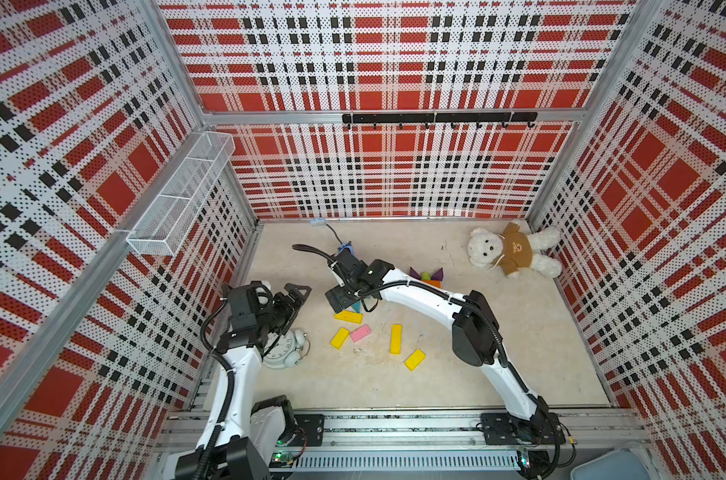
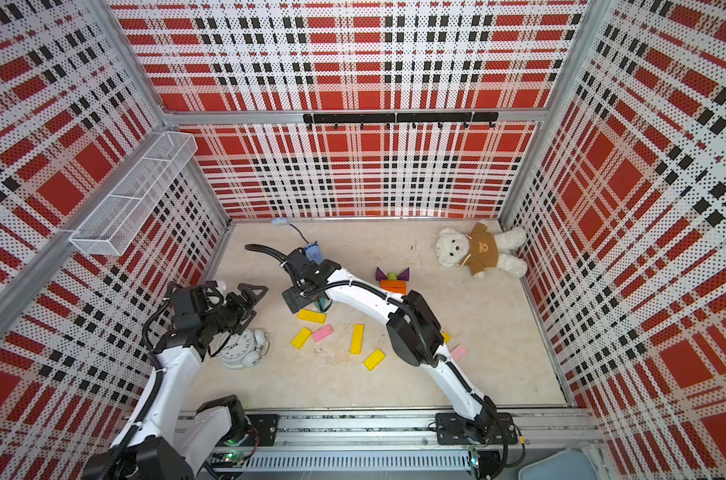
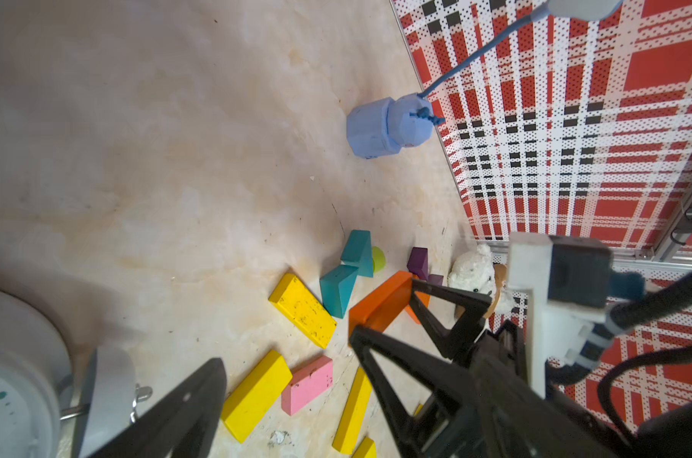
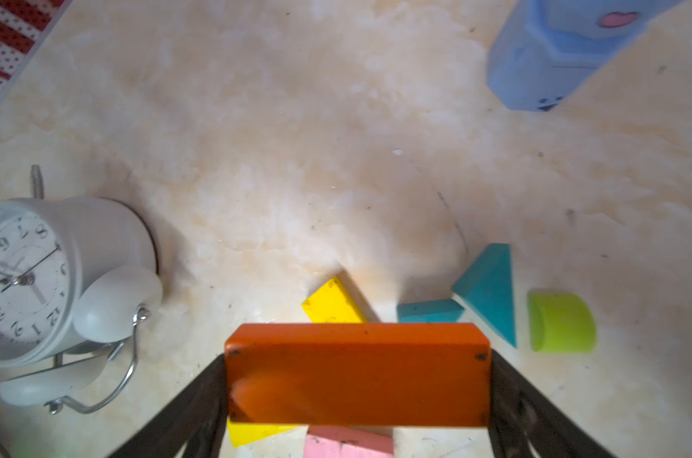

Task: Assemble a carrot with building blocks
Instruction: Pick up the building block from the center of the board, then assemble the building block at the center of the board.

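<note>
Tabletop (image 1: 394, 386) open along front edge (right pincer (image 4: 356, 357) grips orange bar (image 4: 356, 376)).

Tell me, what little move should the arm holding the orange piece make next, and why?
Probably carry it toward the half-built carrot. The right gripper is shut on an orange bar near the loose teal triangles, while the laid orange bars with purple triangles and a lime-green stub lie apart, nearer the plush bear.

Bright even light, soft shadows; both top views bow at edges, wrist views blurred.
</note>
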Robot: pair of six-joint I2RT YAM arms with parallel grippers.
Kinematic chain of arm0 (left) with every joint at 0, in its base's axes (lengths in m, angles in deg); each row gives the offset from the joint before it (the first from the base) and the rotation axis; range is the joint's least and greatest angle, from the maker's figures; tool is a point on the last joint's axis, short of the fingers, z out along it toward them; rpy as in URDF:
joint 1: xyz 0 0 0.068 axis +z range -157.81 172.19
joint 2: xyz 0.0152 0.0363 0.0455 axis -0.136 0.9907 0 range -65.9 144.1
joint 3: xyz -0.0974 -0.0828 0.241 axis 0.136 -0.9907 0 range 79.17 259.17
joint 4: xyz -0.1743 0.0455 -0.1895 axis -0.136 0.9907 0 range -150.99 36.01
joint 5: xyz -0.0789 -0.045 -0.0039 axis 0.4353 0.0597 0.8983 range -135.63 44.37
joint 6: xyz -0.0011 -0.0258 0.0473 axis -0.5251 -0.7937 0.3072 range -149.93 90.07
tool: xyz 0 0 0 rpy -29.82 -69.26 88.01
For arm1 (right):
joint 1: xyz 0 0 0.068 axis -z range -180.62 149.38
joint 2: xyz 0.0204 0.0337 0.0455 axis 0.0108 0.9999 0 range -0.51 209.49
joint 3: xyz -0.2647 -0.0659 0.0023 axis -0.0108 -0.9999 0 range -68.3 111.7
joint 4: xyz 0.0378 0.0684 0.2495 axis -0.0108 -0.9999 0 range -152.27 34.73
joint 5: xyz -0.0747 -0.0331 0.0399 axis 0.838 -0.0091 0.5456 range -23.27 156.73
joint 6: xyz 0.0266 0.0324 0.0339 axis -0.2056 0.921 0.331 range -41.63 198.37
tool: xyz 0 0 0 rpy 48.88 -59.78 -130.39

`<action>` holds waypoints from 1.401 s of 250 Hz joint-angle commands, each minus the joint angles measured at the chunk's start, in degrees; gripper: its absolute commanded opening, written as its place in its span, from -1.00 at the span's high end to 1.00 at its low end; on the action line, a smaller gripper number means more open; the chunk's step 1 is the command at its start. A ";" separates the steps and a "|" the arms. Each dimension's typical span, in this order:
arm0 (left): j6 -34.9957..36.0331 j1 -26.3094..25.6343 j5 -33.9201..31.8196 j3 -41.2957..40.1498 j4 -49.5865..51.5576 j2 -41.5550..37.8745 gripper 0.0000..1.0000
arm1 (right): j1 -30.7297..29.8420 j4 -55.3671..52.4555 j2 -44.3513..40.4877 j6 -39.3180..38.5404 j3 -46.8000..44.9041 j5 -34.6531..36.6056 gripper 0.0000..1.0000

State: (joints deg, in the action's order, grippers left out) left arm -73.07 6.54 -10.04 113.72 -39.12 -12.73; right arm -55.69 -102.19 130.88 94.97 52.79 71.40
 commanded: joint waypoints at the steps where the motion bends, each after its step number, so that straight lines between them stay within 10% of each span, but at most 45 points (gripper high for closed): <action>1: 0.70 -0.90 0.18 0.61 -1.12 -0.85 -0.99 | 1.14 1.09 -5.46 2.62 -3.62 3.27 -0.71; 185: -5.07 -19.71 -8.80 14.73 -7.72 9.52 -0.99 | 16.33 14.17 -30.33 17.44 -53.16 7.45 -0.72; 350: -7.23 -23.54 -7.82 23.26 -13.08 22.74 -1.00 | 19.67 17.48 -22.53 23.97 -52.39 9.63 -0.76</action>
State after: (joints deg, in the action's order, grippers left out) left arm -80.00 -17.90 -19.53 138.61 -50.35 9.87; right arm -36.48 -85.68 107.23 117.46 -0.95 79.25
